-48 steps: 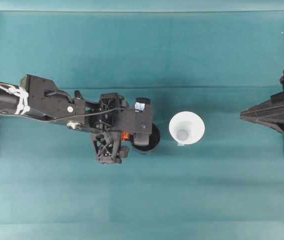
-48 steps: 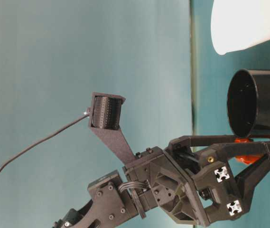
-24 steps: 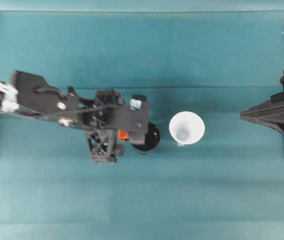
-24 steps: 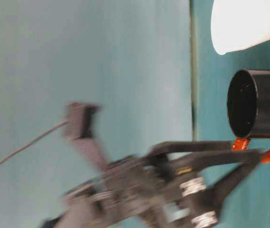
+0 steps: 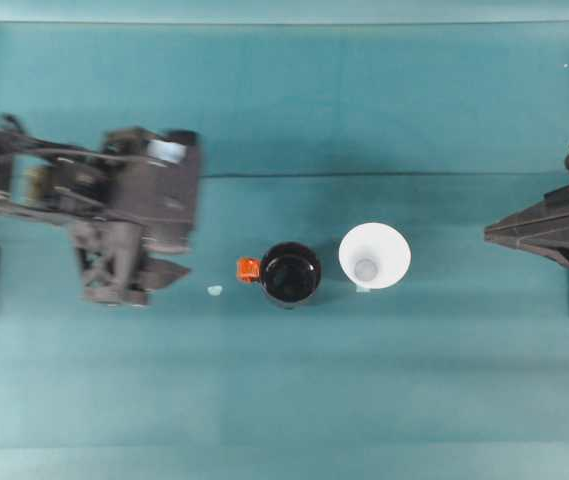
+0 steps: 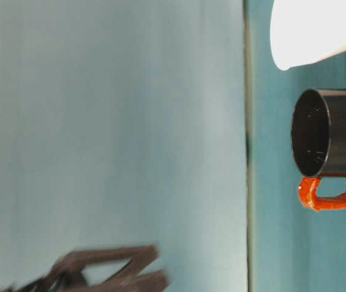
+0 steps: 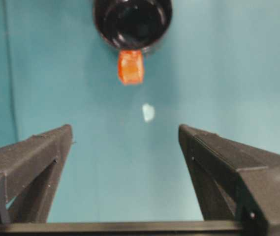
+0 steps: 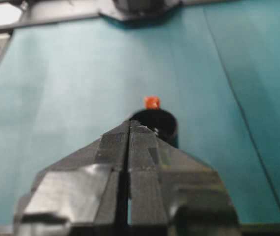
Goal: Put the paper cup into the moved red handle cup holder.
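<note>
Gleaming black round holder (image 5: 290, 274) beside tapered white cup (image 5: 374, 256).

The teal table (image 5: 384, 110) bears the red handle cup holder (image 5: 290, 274), paper cup (image 5: 374, 256) and a pale scrap (image 5: 214, 290).

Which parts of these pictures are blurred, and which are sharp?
Overhead view: the left arm and left tool are smeared by motion, while the red handle cup holder and paper cup are sharp. Table-level view: the dark arm is streaked. Right wrist view: the shut right tool is soft.
</note>
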Robot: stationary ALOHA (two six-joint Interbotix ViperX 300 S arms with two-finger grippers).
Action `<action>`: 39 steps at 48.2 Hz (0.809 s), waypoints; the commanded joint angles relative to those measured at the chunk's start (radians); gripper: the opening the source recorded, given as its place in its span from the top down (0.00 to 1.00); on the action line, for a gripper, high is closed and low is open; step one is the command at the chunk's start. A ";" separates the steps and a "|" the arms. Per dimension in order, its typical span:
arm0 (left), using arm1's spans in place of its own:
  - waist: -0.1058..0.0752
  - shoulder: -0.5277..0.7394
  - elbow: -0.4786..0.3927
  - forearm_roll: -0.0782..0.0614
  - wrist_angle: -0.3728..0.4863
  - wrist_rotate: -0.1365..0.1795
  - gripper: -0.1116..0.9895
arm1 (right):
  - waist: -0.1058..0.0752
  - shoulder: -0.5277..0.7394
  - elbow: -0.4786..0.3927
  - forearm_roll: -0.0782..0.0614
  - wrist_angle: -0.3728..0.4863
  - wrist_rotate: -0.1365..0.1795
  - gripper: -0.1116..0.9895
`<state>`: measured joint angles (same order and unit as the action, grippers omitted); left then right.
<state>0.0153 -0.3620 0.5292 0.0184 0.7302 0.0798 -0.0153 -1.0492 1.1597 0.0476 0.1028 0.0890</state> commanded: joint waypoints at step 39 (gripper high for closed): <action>-0.017 -0.186 0.092 0.003 -0.029 -0.012 0.03 | -0.121 0.261 -0.360 0.026 0.606 0.184 0.13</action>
<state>0.0015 -0.5369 0.6320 0.0199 0.7072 0.0675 -0.1411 -0.9097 0.8452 0.0706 0.6918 0.2608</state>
